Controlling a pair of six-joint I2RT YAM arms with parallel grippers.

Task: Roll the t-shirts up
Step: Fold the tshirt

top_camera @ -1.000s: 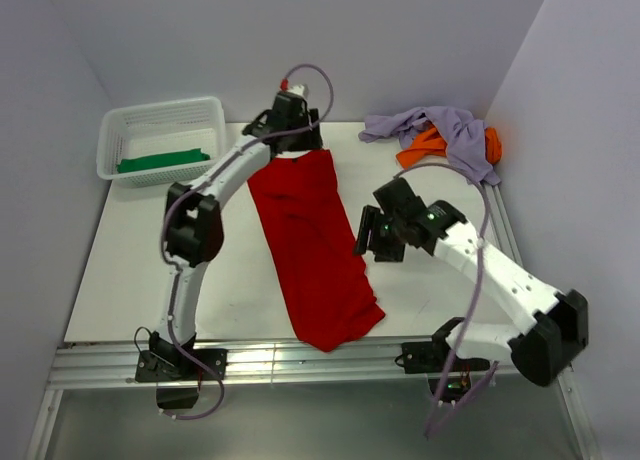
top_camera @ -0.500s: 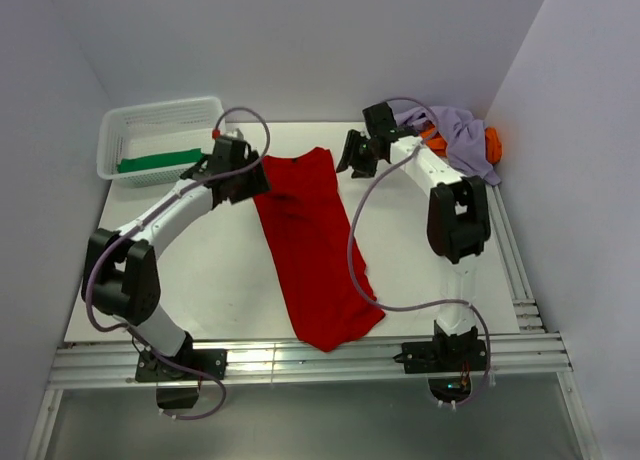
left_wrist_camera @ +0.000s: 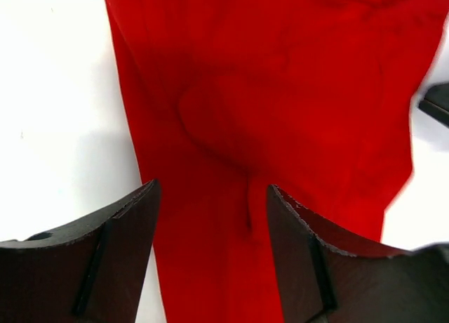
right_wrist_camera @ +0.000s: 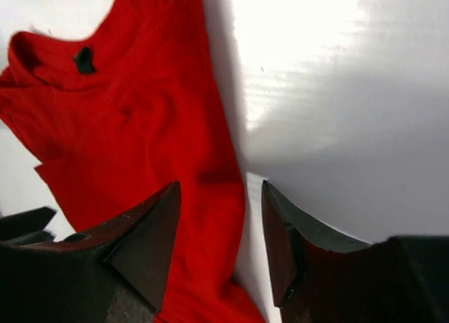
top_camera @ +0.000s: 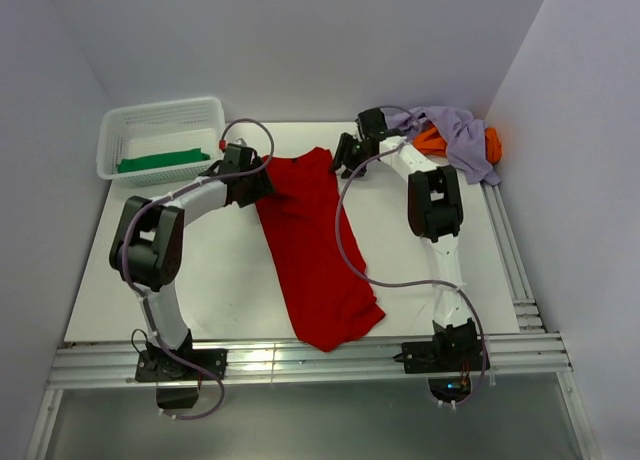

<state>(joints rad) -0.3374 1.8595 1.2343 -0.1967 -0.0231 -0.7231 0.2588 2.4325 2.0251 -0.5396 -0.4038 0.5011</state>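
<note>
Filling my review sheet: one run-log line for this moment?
red t-shirt: flat, unrolled | left fingers: open, over its left edge | right fingers: open, over its right edge

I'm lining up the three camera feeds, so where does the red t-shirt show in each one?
Top external: red t-shirt lies mid-table, running from the far middle toward the near edge.
Left wrist: fills the centre and right, top to bottom.
Right wrist: left half, collar at upper left.
Shared landmark: the white table beside the shirt in all three.
</note>
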